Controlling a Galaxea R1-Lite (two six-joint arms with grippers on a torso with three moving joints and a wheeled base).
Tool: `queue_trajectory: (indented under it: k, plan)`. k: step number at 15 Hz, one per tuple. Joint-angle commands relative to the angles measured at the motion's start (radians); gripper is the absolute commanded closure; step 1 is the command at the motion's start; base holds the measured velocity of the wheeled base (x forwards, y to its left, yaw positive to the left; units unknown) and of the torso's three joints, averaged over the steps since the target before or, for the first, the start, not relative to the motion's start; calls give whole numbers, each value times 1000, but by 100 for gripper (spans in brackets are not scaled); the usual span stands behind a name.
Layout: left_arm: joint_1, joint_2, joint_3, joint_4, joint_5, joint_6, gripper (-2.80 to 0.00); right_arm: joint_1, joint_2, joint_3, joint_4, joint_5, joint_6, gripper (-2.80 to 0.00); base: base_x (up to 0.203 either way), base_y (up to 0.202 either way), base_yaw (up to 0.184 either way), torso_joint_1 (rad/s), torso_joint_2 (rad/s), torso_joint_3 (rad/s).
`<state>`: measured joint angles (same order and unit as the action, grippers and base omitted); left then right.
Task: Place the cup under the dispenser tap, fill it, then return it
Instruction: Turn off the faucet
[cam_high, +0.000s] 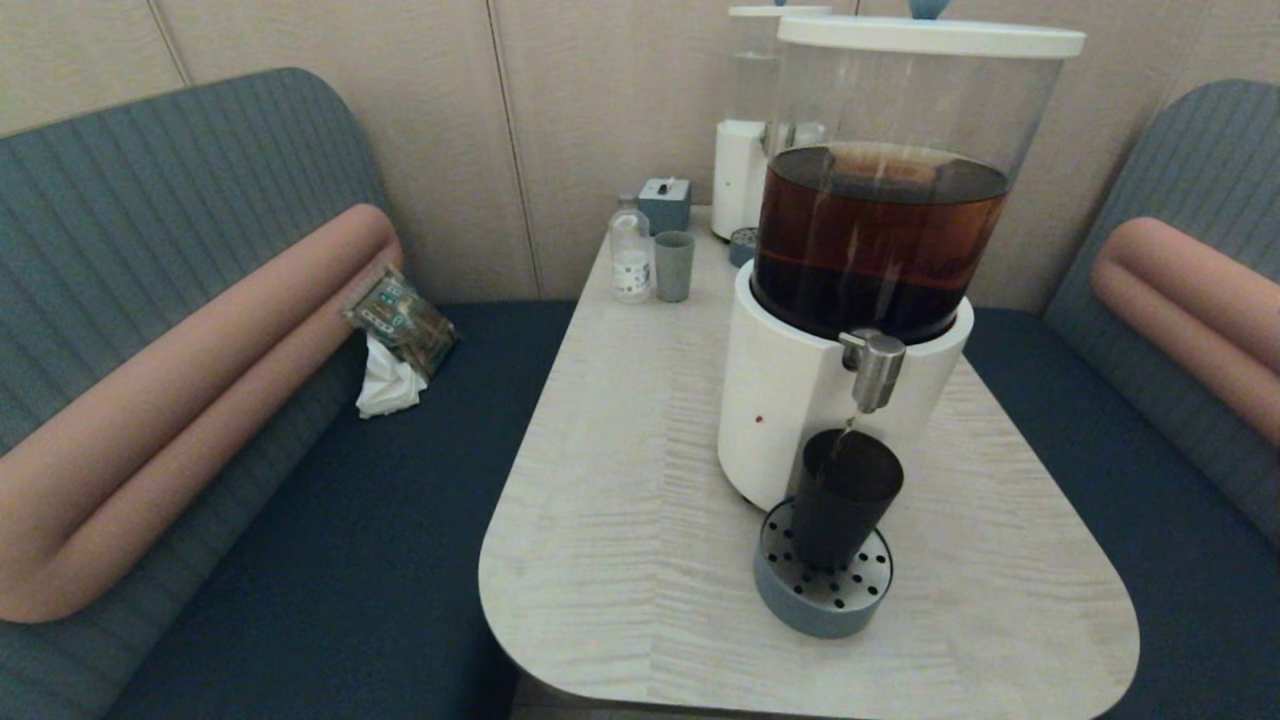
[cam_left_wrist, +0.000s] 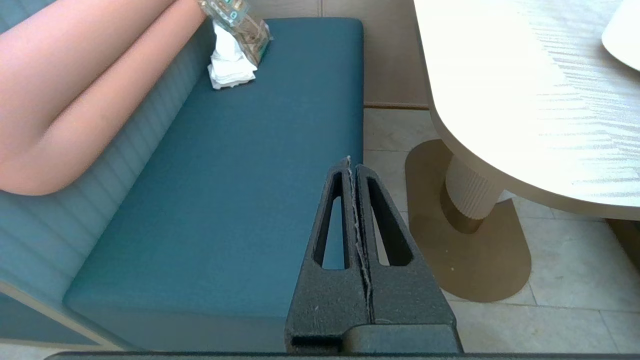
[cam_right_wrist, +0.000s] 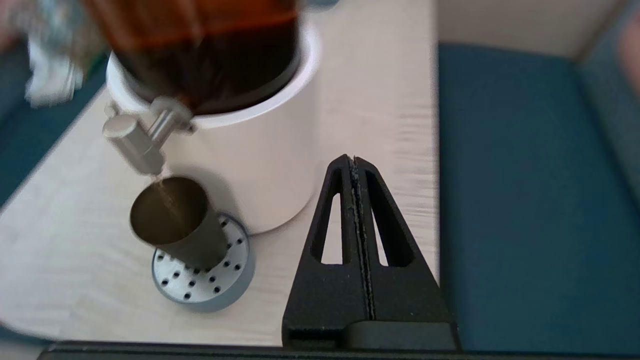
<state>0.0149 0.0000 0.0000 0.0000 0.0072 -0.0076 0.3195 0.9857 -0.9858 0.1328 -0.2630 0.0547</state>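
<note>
The dark smoky cup (cam_high: 843, 497) (cam_right_wrist: 176, 221) stands upright on a round perforated drip tray (cam_high: 823, 597) (cam_right_wrist: 209, 285), directly under the steel dispenser tap (cam_high: 873, 368) (cam_right_wrist: 137, 139). A thin brown stream runs from the spout into the cup. The tap belongs to the big clear-tank dispenser (cam_high: 872, 240) with a white base (cam_right_wrist: 252, 165) and brown liquid. My right gripper (cam_right_wrist: 353, 159) is shut and holds nothing; it hovers above the table to the right of the cup, apart from it. My left gripper (cam_left_wrist: 349, 161) is shut and empty over the blue bench beside the table. Neither arm shows in the head view.
At the table's far end stand a small grey-green cup (cam_high: 674, 265), a clear bottle (cam_high: 630, 250), a small grey box (cam_high: 665, 203) and a smaller white-based dispenser (cam_high: 745, 150). A wrapper and tissue (cam_high: 395, 340) lie on the left bench. Blue benches flank the table (cam_high: 640, 520).
</note>
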Motion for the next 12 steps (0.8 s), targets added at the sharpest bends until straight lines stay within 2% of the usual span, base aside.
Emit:
queue_trajectory:
  k: [1, 7, 12]
  plan:
    - [0, 2, 2, 0, 0, 0, 0, -46, -132, 33, 2, 1, 8, 0, 0, 0, 0, 0, 0, 0]
    - [0, 2, 2, 0, 0, 0, 0, -246, -436, 221, 2, 16, 44, 0, 0, 0, 0, 0, 0, 0]
    - [0, 2, 2, 0, 0, 0, 0, -293, -648, 326, 17, 25, 46, 0, 0, 0, 0, 0, 0, 0]
